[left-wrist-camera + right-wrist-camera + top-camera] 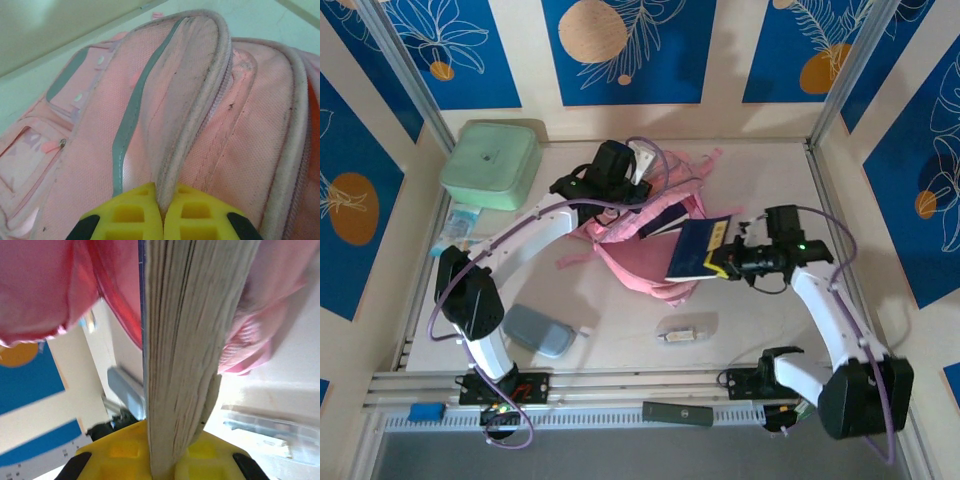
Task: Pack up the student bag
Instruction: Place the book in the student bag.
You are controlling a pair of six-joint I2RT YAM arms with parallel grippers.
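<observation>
Student bag [630, 268]: pink, mid-table, lying between my two arms.
Left pincer [161, 206]: closed on a fold of the bag's rim fabric, at its far end.
Right pincer [722, 258]: clamped on a blue book [696, 248], its free end against the bag's right side.

Pink student bag [638, 262], dull grey-teal stripe just left of the yellow-padded left gripper [161, 200], dark smudges on piping. In the yellow-padded right gripper [165, 452], book [698, 250] with navy cover, cream pages. Mint-green box [492, 163] left of left gripper, grey-blue pouch [540, 330], wall panels [620, 50] blue with white leaf lines, orange discs.
</observation>
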